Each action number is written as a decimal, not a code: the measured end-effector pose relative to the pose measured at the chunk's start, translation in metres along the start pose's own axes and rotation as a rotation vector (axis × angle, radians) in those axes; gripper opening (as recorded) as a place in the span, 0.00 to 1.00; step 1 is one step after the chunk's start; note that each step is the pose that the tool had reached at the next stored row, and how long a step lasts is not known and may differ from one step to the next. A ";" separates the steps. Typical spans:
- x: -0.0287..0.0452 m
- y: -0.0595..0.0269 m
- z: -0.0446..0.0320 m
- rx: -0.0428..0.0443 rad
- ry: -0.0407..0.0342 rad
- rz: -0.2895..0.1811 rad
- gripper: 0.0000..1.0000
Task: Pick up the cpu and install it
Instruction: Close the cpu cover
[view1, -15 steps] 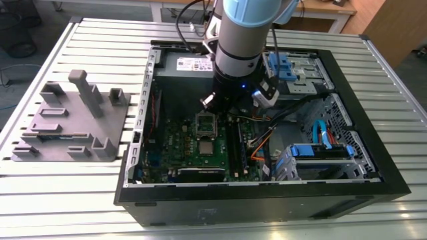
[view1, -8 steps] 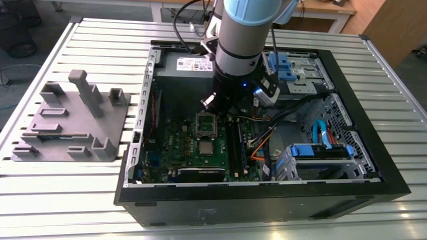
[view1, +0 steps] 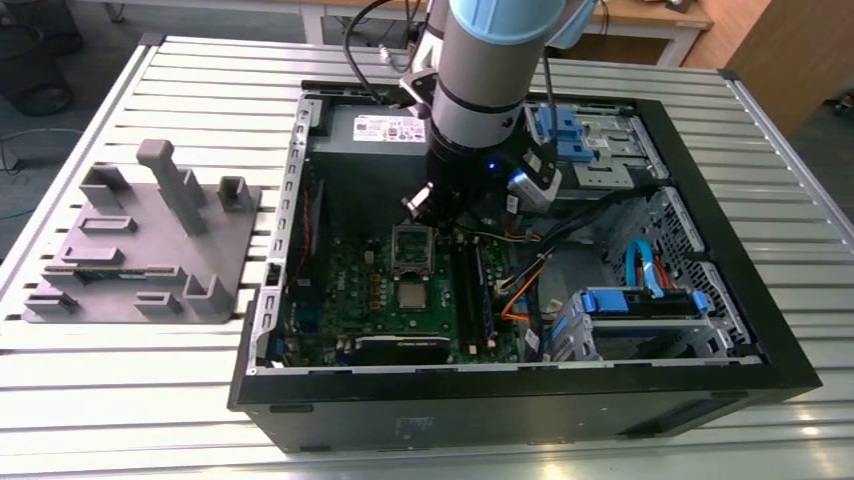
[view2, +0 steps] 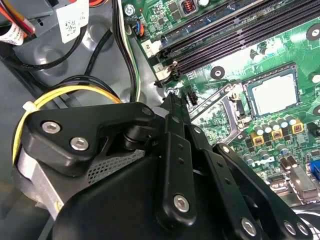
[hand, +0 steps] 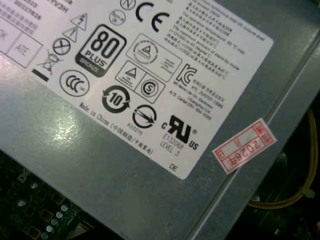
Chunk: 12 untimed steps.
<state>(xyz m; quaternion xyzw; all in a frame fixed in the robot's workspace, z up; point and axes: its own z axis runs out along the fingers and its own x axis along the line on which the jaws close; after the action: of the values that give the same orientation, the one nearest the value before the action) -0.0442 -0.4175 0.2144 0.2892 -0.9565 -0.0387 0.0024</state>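
The cpu (view1: 414, 295) (view2: 272, 95), a small silver square, lies flat inside the dark socket on the green motherboard (view1: 354, 290). The socket's metal frame (view1: 411, 248) (view2: 232, 107) is flipped open and stands between the cpu and my gripper. My gripper (view1: 427, 203) (view2: 172, 100) hangs over the board's edge on the power supply side, about a hand's width from the cpu. Its black fingers (view2: 176, 150) run together to one narrow tip with nothing held between them.
The open computer case (view1: 267, 330) lies on a slatted metal table. The grey power supply (view1: 387, 128) (hand: 125, 165) sits just behind the gripper. Memory slots (view2: 235, 30), loose cables (view2: 75, 90) and blue drive bays (view1: 641, 300) crowd the exterior view's right. A grey fixture (view1: 147, 240) stands on its left.
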 end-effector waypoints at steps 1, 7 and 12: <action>0.0000 0.0000 0.0000 0.0000 0.0001 0.000 0.11; 0.0001 -0.0001 -0.0002 -0.0005 0.0028 -0.035 0.11; 0.0001 0.0001 -0.0039 -0.0011 0.0058 -0.072 0.11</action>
<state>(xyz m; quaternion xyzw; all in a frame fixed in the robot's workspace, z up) -0.0442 -0.4177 0.2183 0.3235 -0.9454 -0.0385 0.0040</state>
